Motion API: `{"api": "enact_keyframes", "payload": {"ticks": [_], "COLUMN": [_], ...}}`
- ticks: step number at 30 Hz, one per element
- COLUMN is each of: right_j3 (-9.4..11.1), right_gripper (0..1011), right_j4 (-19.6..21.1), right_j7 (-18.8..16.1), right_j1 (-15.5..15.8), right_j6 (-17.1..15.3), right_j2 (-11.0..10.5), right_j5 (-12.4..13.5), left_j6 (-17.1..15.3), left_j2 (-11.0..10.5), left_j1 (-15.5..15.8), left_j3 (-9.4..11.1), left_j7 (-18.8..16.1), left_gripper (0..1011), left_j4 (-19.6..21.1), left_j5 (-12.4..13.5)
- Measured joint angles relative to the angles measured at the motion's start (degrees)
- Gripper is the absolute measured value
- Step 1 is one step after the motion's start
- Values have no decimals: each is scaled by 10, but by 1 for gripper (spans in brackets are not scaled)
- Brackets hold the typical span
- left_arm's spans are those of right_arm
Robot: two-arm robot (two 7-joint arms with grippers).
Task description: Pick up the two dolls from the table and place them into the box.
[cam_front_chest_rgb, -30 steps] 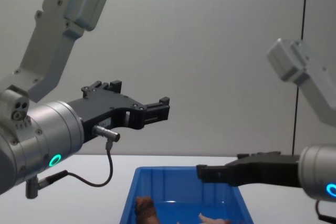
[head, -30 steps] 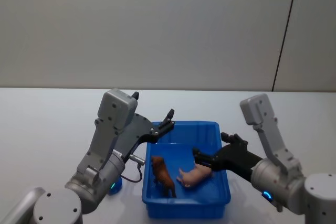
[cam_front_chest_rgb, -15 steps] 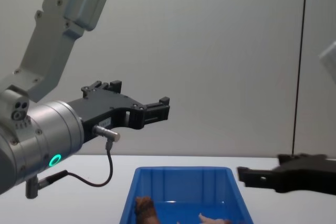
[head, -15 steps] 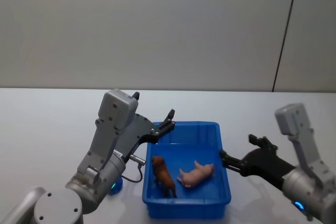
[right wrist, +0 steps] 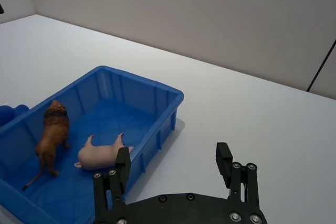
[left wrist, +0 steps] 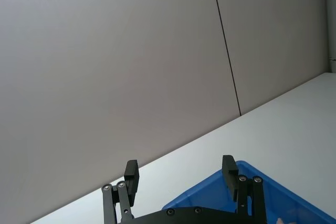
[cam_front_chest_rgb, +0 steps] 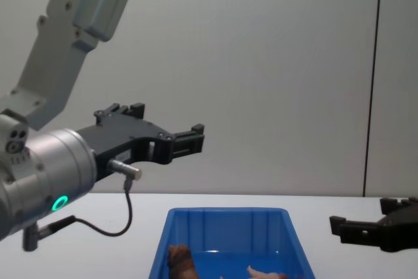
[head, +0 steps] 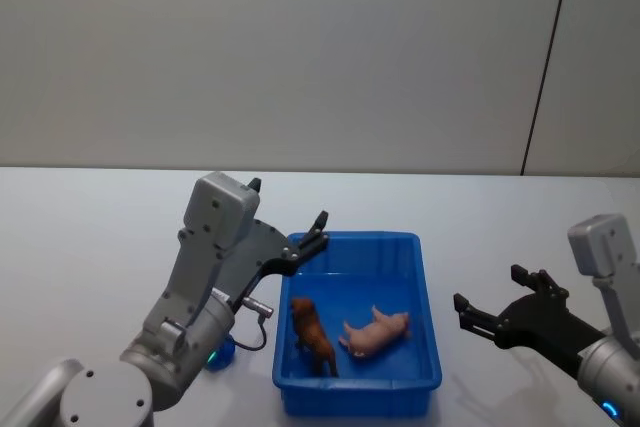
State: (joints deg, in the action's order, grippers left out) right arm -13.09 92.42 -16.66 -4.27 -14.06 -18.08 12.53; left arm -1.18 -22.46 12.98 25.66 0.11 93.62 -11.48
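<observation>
Box point(head: 352, 238) held both dolls: the brown doll point(head: 312, 332) stood near its left wall and the pink doll point(head: 375, 332) lay on its side just beside it. My right gripper point(head: 490, 290), which a second earlier hung over the pink doll, had drawn back past the right wall and hovered over the table point(head: 80, 237), fingers spread wide and empty, while my left gripper point(head: 320, 229) stayed above the box's far left corner, likewise wide and empty. By my reckoning, nothing was left to pick up.
</observation>
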Motion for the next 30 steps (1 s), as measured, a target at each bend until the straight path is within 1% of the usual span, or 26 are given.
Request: {"api": "enact_keyframes", "payload": {"ticks": [5, 11, 12, 15, 18, 24, 30], "right_j3": [3, 5, 5, 6, 7, 7, 8], "right_gripper": [1001, 1000, 1001, 1001, 1001, 1001, 1001], "right_j4": [2, 4, 4, 4, 5, 5, 6], "right_j7": [1, 1, 1, 1, 2, 2, 2], "right_j1": [4, 8, 9, 10, 11, 12, 13], "right_j6": [4, 8, 8, 10, 11, 12, 13], "right_j2": [-5, -9, -10, -11, -12, -13, -14], "right_j5": [1, 3, 3, 3, 4, 4, 4], "left_j6": [-8, -26, -31, -38, -52, -75, -85], "left_j2": [-10, -29, -35, -43, -56, -72, -78], "left_j1": [-10, -29, -35, -43, -54, -69, -73], "left_j3": [-5, -13, -16, -19, -24, -31, -36], "left_j7": [-9, -21, -24, -27, -29, -27, -12], "left_gripper": [1000, 1000, 1001, 1000, 1000, 1001, 1000], "left_j4": [8, 22, 25, 29, 34, 34, 18], "left_j5": [-6, -23, -28, -35, -48, -64, -70]}}
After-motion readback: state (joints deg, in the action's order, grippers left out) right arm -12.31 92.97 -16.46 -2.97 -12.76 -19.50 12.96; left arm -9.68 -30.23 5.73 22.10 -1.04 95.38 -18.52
